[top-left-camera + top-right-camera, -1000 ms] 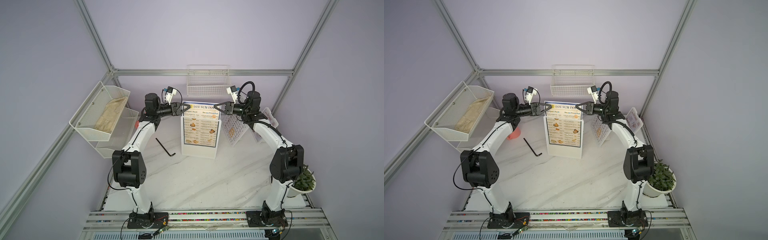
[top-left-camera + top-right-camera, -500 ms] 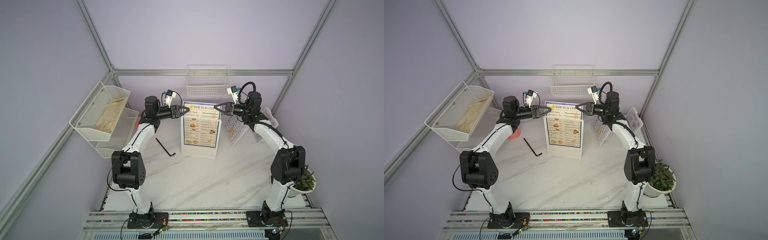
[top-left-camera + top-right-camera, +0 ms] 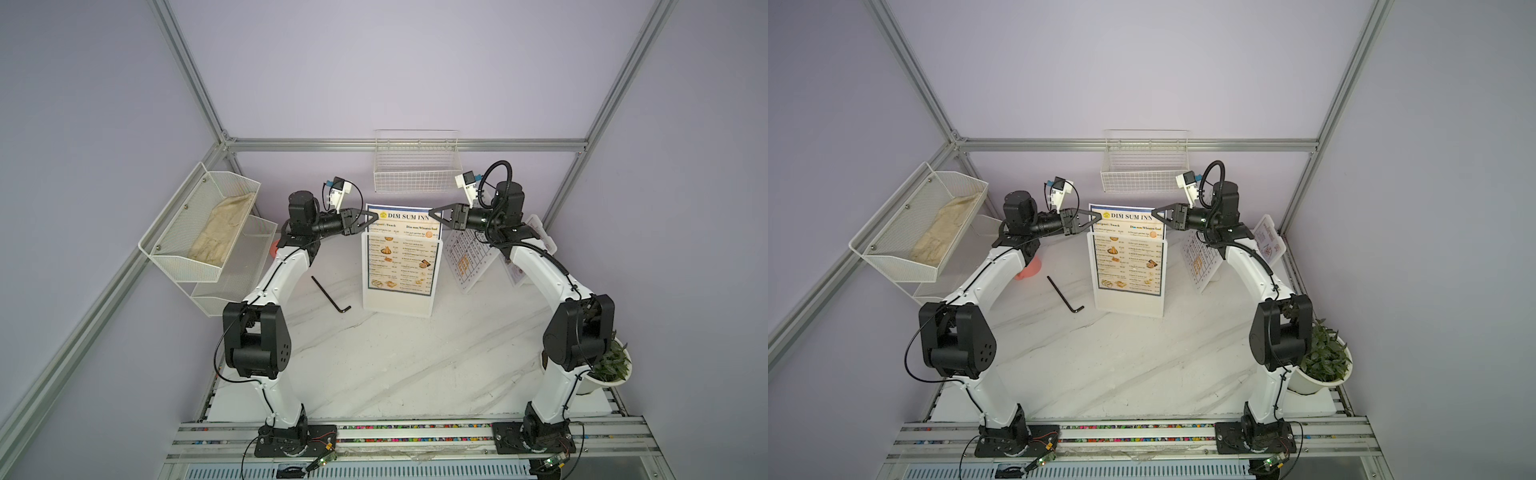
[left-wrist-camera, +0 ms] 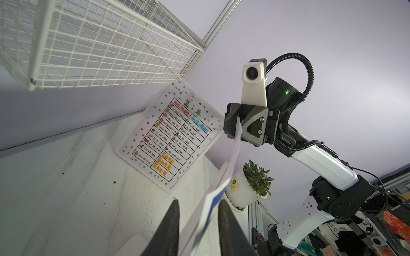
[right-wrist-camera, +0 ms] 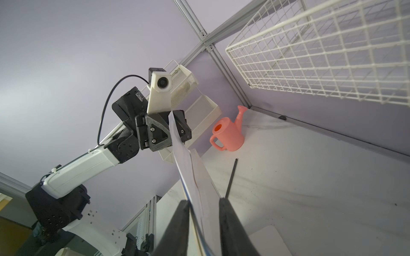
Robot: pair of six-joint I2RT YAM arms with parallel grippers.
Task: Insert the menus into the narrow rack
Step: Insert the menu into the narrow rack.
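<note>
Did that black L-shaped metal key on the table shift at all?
No. The black L-shaped metal key lies as before, bent end near the clear plastic rack.

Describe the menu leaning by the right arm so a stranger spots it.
On the marble table, look to the robot's right of the clear stand. A white sheet leans on the wall. Unlike the dark-bordered DIM SUM INN menu, it shows a grid edged with coloured dots.
</note>
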